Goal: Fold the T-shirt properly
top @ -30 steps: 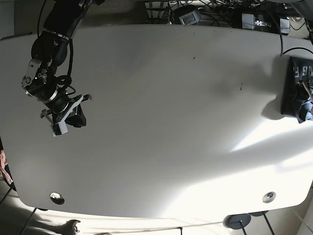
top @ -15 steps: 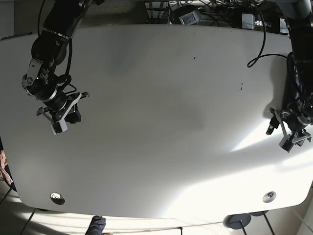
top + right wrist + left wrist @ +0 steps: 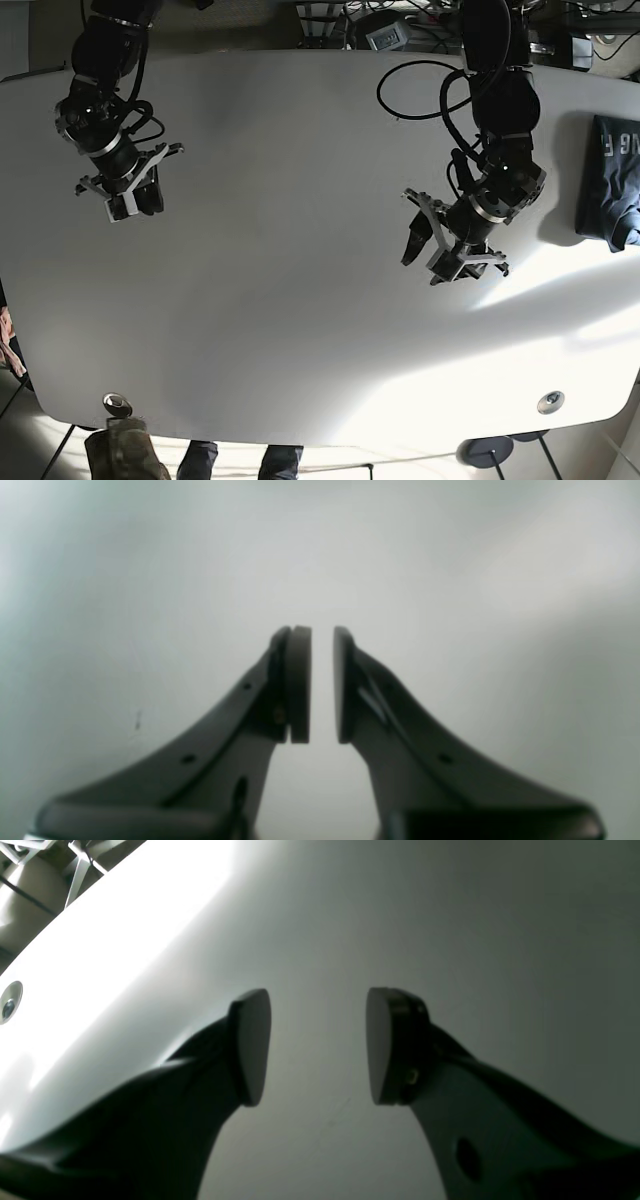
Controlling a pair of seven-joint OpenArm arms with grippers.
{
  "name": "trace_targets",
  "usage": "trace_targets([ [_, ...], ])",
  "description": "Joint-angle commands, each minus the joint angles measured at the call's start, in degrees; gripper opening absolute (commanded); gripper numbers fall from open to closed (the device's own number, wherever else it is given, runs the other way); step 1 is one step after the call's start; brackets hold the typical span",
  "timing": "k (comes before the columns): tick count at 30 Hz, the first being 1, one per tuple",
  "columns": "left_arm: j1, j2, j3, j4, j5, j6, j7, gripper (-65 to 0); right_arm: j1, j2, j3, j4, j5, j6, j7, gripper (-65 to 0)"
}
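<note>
A folded dark navy T-shirt [image 3: 606,180] with white lettering lies at the far right edge of the white table [image 3: 300,200]. My left gripper [image 3: 432,258] hovers over the table right of centre, well left of the shirt. In the left wrist view it [image 3: 317,1045] is open and empty over bare table. My right gripper [image 3: 125,200] is at the far left of the table. In the right wrist view it [image 3: 322,685] is almost shut, with a narrow gap and nothing in it.
Cables and black boxes [image 3: 385,35] crowd the back edge. Round metal fittings sit near the front corners [image 3: 548,402] [image 3: 117,403]. A person's legs [image 3: 125,455] show at the front edge. Bright sunlight falls on the front right.
My left arm has swung from the right edge inward toward the table's middle, uncovering the folded shirt. My right gripper has moved toward the back. A person has stepped up at the front.
</note>
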Motion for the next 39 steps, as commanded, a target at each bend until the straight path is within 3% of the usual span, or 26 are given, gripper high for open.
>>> trace_targets([
  [1, 2.62, 2.58, 1.88, 7.19, -0.74, 0.38, 2.05, -37.4, -2.88, 0.39, 0.31, 5.12, 1.11, 0.01, 1.9, -57.1],
  [3, 5.34, 3.99, 4.34, 11.85, -1.18, 0.38, 7.51, -37.4, -6.14, -0.05, 0.31, 8.64, 1.11, 0.01, 1.9, -57.1],
  [4, 7.8, 5.04, 6.19, 13.87, -1.36, 0.38, 10.49, -37.5, -7.98, -1.89, 0.31, 10.75, 1.19, 0.01, 1.9, -57.1],
  [8, 16.42, 6.54, 5.92, 13.96, -1.36, 0.38, 10.41, -37.6, -13.26, -7.26, 4.7, 14.53, 1.11, 0.01, 2.08, -57.1],
  [12, 23.28, 6.54, -6.56, 12.29, -1.36, 0.38, 3.02, -37.6, -20.47, -7.43, 5.06, 14.44, 1.11, 0.01, 4.63, -57.2],
  [18, 35.41, 6.71, -17.02, 13.52, -1.44, 0.38, 2.49, -37.8, -31.72, -7.52, 5.06, 14.44, 1.19, 0.01, 11.57, -57.2],
  [22, 37.96, 10.14, -25.46, 13.26, -1.44, 0.38, 2.32, -37.8, -36.64, -7.17, 5.06, 13.65, 1.19, 0.01, 14.82, -57.2],
  [30, 32.68, 10.14, -22.12, 13.26, -1.0, 1.13, -2.08, -37.8, -34.97, -7.17, 1.45, 12.86, 1.02, 0.01, 16.32, -57.2],
  [35, 28.2, 9.79, -20.8, 13.26, -1.18, 9.66, -2.34, -37.6, -31.9, -7.17, 1.8, 11.89, 0.93, 0.01, 16.32, -57.2],
  [39, 25.91, 10.67, -19.04, 10.62, -1.27, 13.26, -10.69, -37.6, -27.94, -7.17, 1.8, 10.31, 0.75, 0.01, 16.32, -57.2],
])
